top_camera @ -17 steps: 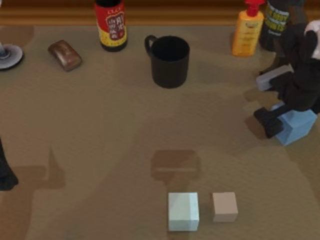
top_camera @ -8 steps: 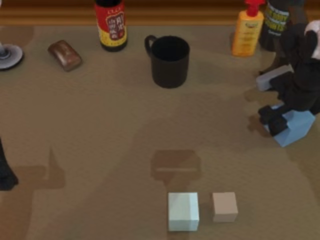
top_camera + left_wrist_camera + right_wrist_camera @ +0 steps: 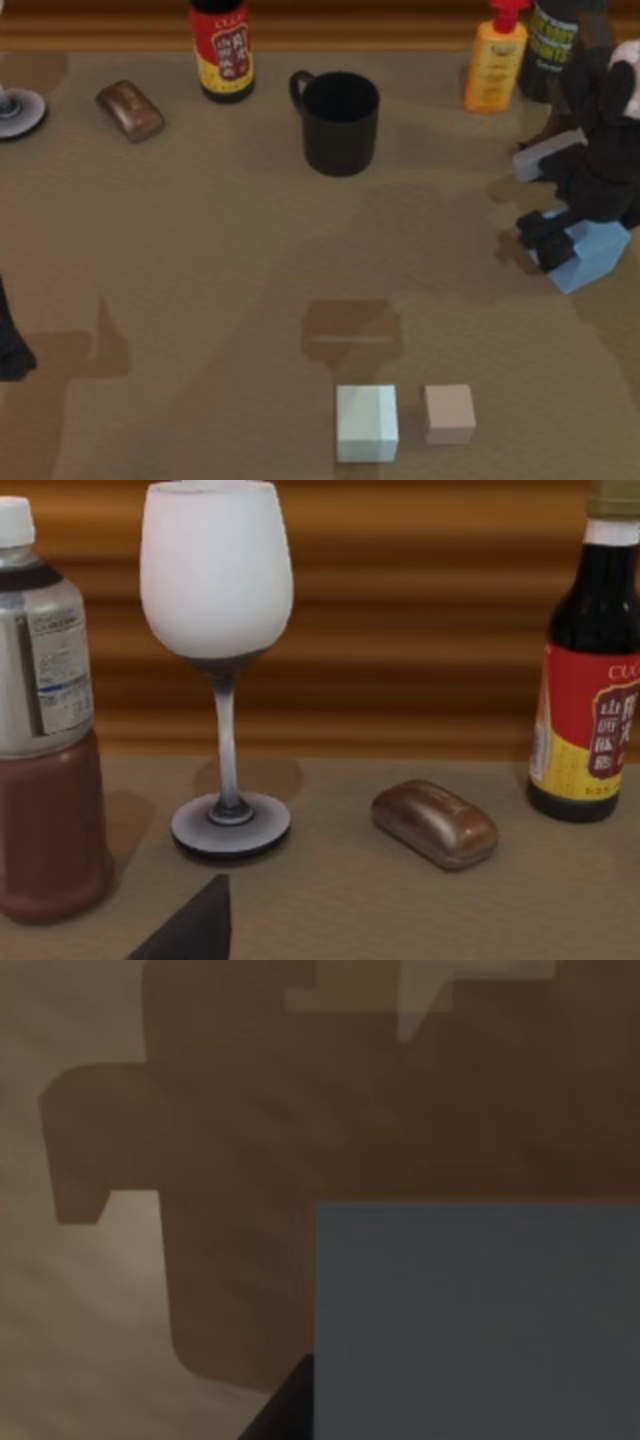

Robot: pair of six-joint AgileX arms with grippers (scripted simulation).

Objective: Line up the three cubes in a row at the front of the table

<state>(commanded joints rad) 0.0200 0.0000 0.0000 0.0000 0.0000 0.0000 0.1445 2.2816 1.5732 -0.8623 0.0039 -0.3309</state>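
Observation:
The pale mint-white cube (image 3: 367,423) and the small beige cube (image 3: 449,413) sit side by side near the front of the table (image 3: 200,300), with a narrow gap between them. The larger sky-blue cube (image 3: 595,255) is far over at the right, turned at an angle, with my right gripper (image 3: 560,245) shut on it. In the right wrist view the sky-blue cube (image 3: 480,1320) fills the near corner and one dark finger (image 3: 285,1415) presses its side. My left gripper (image 3: 10,352) is parked open at the left edge, holding nothing.
Along the back stand a soy-sauce bottle (image 3: 222,50), a black mug (image 3: 338,122), a yellow bottle (image 3: 495,60) and a dark bottle (image 3: 560,40). A brown lump (image 3: 130,109) and a wine glass (image 3: 218,630) are at the back left.
The sky-blue cube has shifted slightly and turned within my right gripper's grip. Over the last half second almost nothing moved. The left arm stayed still.

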